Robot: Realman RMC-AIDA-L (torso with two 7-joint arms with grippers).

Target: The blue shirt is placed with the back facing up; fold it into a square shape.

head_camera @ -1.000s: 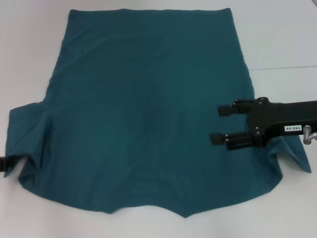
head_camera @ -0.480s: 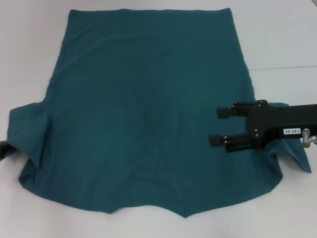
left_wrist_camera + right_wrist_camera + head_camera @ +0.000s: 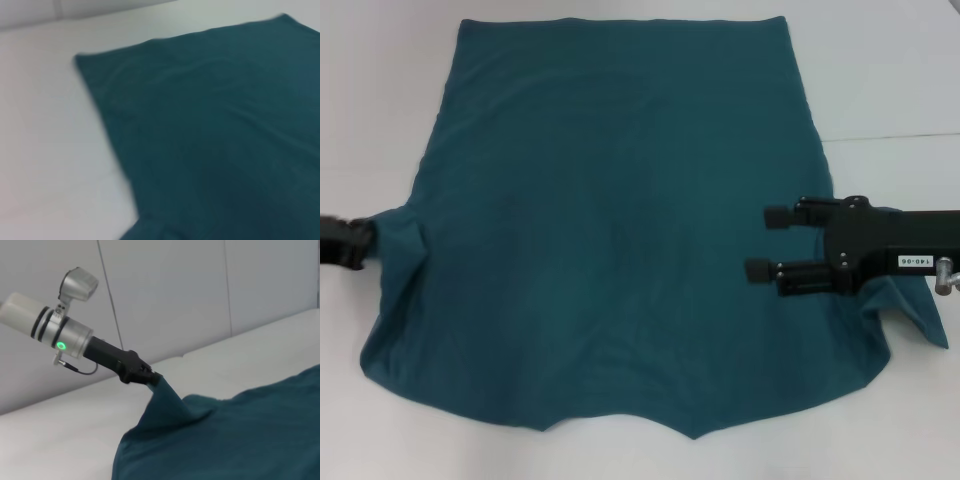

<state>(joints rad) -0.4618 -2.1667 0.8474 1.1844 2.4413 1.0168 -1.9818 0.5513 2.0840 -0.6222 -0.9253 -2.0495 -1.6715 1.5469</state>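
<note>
The blue shirt (image 3: pixel 620 230) lies spread flat on the white table, hem at the far side, collar edge near me. My left gripper (image 3: pixel 364 245) is at the shirt's left side, shut on the left sleeve. In the right wrist view the left gripper (image 3: pixel 151 379) holds that sleeve pulled up off the table into a peak. My right gripper (image 3: pixel 767 243) is open over the shirt's right part, fingers pointing toward the middle, with nothing between them. The right sleeve (image 3: pixel 918 318) lies flat beneath that arm. The left wrist view shows the shirt's body (image 3: pixel 215 130); its own fingers do not show.
The white table (image 3: pixel 890 80) surrounds the shirt on all sides, with a seam line (image 3: pixel 895 136) at the right. A pale panelled wall (image 3: pixel 200 295) stands beyond the table's left side.
My left gripper has come in from the left edge and moved farther away, lifting the left sleeve, which now bunches inward. The right gripper has stayed in place.
</note>
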